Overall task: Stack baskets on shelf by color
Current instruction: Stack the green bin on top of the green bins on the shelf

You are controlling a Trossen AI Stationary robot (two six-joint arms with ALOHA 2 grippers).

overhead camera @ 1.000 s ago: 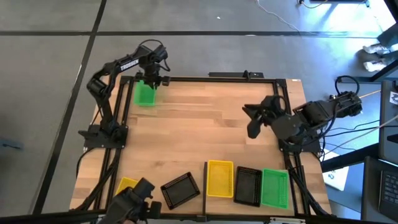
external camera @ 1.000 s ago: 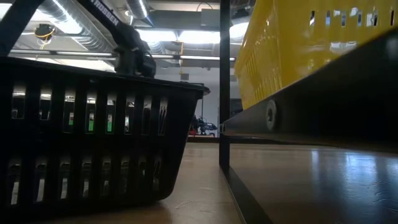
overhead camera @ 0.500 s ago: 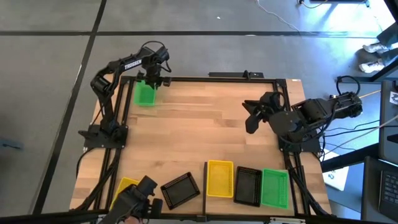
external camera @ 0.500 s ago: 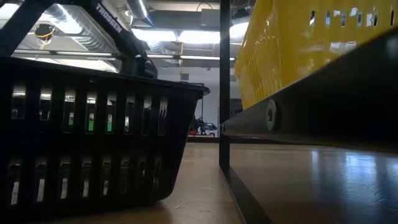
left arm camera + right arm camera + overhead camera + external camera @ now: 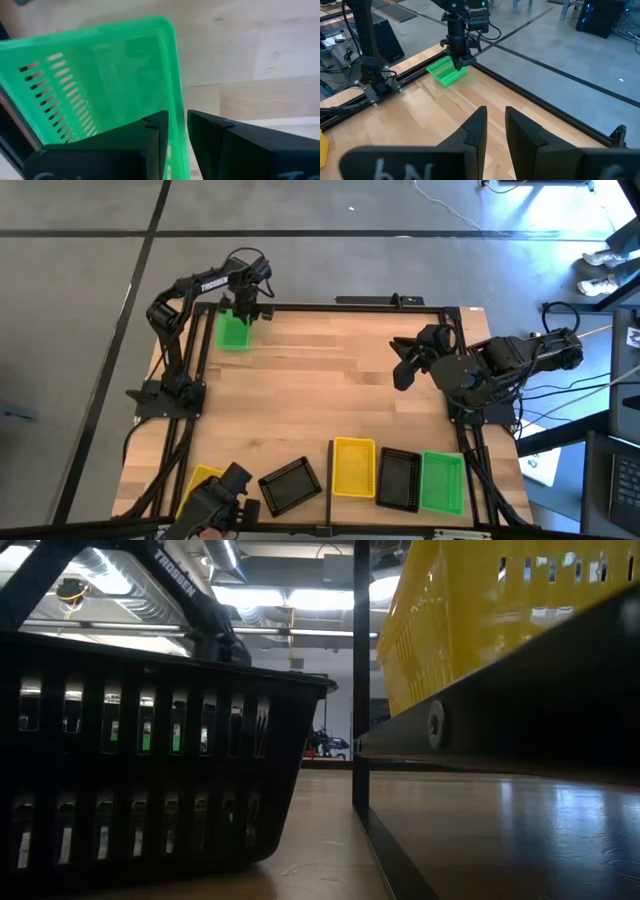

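Observation:
A green basket (image 5: 232,332) is at the table's far left corner, with my left gripper (image 5: 247,310) part open over its wall; the right wrist view shows this basket (image 5: 446,72) too. My right gripper (image 5: 402,377) hovers high over the right half of the table, open by a narrow gap (image 5: 495,112) with nothing in it. On the shelf (image 5: 480,830) at the near right stand a yellow basket (image 5: 353,467), a black basket (image 5: 399,478) and a green basket (image 5: 442,482). Another black basket (image 5: 290,485) sits askew on the tabletop beside it. My left gripper is lined up over the green basket's right-hand wall (image 5: 176,100), close to its far corner, not yet gripping it. The fingers point straight down. The basket is level, not held; whether its underside touches the table, I cannot tell.
A yellow basket (image 5: 203,479) lies at the near left corner, partly under a dark camera mount (image 5: 225,495). Black frame rails (image 5: 350,307) run along the table's edges. The middle of the planked tabletop (image 5: 320,390) holds nothing. Cables and gear lie right of the table.
My left gripper has sunk a little toward the green basket at the far left corner; it holds nothing yet.

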